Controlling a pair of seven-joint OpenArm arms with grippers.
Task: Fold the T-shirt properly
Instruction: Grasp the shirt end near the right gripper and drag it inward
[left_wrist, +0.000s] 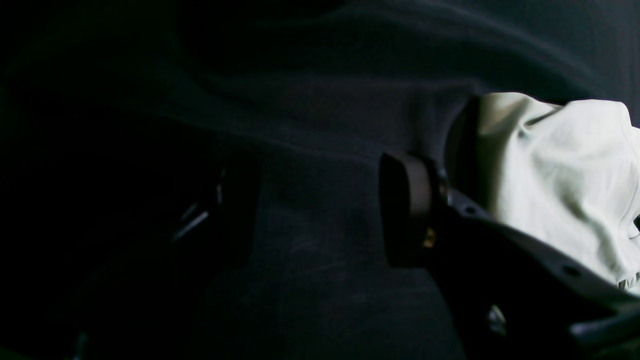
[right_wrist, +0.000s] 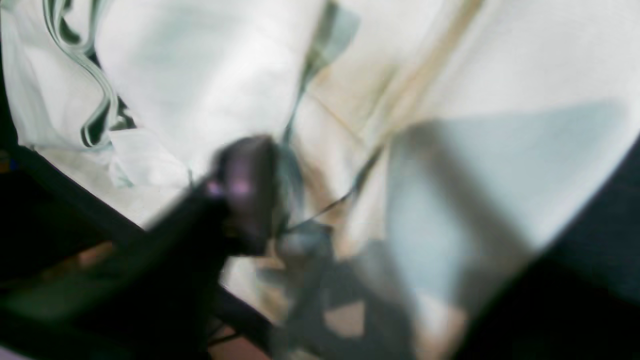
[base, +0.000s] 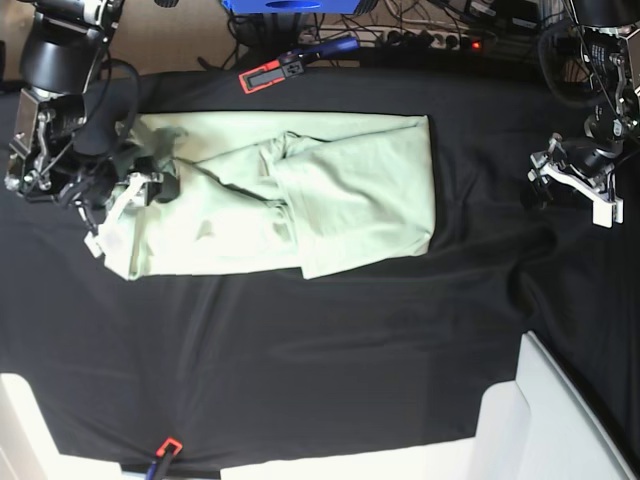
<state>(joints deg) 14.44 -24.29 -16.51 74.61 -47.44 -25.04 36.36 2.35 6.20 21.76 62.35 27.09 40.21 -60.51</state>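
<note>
The pale mint-green T-shirt (base: 330, 190) lies on the black table cloth (base: 350, 340), partly folded, with its middle bunched in creases. My right gripper (base: 150, 188) is at the shirt's left end, down on the fabric. In the blurred right wrist view its dark finger (right_wrist: 245, 195) presses the T-shirt (right_wrist: 200, 75), and the other finger stands apart from it with cloth between them. My left gripper (base: 572, 185) hovers over bare cloth, well right of the shirt. It is open (left_wrist: 320, 210) with nothing between its fingers. Pale fabric (left_wrist: 560, 165) shows beyond one finger (left_wrist: 405, 210).
A red and black tool (base: 275, 72) lies just past the shirt's far edge, near a blue box (base: 290, 5) and cables. A white panel (base: 560, 420) stands at the front right corner. Another red-tipped tool (base: 165, 450) lies at the front edge.
</note>
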